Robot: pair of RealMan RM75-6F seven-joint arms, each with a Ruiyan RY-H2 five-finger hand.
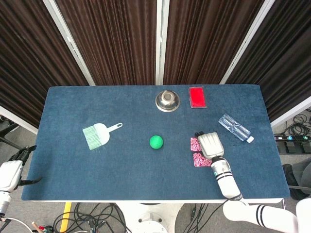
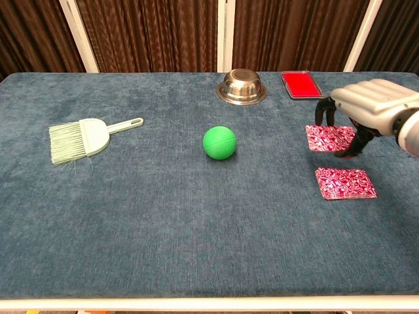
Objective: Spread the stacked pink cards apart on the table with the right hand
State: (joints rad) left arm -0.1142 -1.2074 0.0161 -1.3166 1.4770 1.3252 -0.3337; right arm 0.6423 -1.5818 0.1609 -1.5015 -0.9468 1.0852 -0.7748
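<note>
The right hand (image 2: 370,108) held one pink card (image 2: 329,138) in its fingers (image 2: 321,116) above the counter (image 2: 163,203), apart from the other pink card (image 2: 345,182).

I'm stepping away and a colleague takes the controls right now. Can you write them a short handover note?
Right hand: raised over the right side of the blue cloth table, fingers gripping one pink patterned card clear of the surface.
Left hand: off the table's left edge, open, idle.
Second pink patterned card: lying flat on the cloth, nearer the front edge than the held one.
Done: the stack is split into two visible parts.
Left: set the held card down apart from the other, then release. Whether either part is more than one card cannot be told.
</note>
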